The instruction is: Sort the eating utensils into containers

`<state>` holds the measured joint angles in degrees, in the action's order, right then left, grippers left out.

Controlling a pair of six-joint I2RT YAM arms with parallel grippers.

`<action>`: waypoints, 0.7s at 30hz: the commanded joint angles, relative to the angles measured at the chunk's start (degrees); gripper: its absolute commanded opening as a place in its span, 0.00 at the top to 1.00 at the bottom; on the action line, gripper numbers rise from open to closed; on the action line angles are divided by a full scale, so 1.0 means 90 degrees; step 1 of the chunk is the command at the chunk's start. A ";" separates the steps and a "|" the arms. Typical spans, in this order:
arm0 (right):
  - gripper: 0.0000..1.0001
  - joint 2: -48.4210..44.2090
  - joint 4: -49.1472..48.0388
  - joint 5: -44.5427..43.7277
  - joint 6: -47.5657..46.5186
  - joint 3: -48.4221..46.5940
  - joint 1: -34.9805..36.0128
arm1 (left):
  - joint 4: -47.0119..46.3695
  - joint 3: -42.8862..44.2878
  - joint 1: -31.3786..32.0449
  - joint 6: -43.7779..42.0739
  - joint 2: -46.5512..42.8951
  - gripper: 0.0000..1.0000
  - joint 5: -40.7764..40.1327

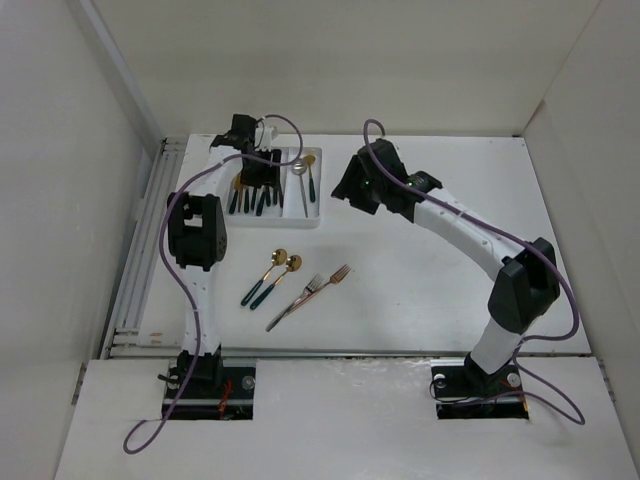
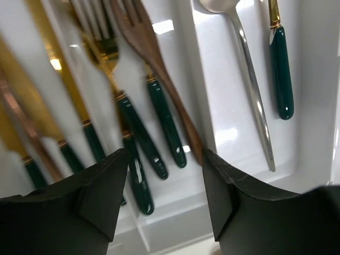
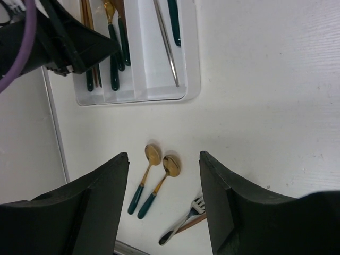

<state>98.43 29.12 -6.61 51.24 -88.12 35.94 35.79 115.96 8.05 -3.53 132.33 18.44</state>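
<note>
Your left hand (image 2: 164, 155), spread wide and empty, hangs low over the forks (image 2: 139, 130) in the tray (image 2: 223, 90); withdraw it vertically, or a finger may hook a handle and drag it across compartments.

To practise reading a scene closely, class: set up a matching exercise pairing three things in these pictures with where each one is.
1. slim all-silver metal spoon
2. pair of gold spoons with dark green handles
3. black two-finger left gripper

A. open, above the white plastic tray
B. loose on the white table
C. in the tray's right-hand compartment

Pairs: 1-C, 2-B, 3-A
</note>
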 commanded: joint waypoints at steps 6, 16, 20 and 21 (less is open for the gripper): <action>0.39 -0.0282 0.0055 -0.0154 -0.0196 0.0172 0.0147 | 0.0417 -0.1299 0.0179 -0.1478 -0.2455 0.45 -0.1082; 0.39 -0.0703 -0.0130 -0.0222 -0.0254 0.0884 0.0391 | 0.2117 -0.4572 0.0433 -0.3827 -0.4039 0.46 -0.0340; 0.39 -0.0761 -0.0131 -0.0222 -0.0254 0.1011 0.0459 | 0.1561 -0.5500 0.0658 -0.3709 -0.4362 0.44 -0.0584; 0.39 -0.0819 -0.0131 -0.0222 -0.0254 0.1069 0.0459 | 0.1473 -0.5608 0.0716 -0.3622 -0.4449 0.44 -0.0584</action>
<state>93.71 29.50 -7.70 49.63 -79.37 39.48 49.93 67.51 13.41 -34.04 96.57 13.08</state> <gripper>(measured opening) 0.613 0.557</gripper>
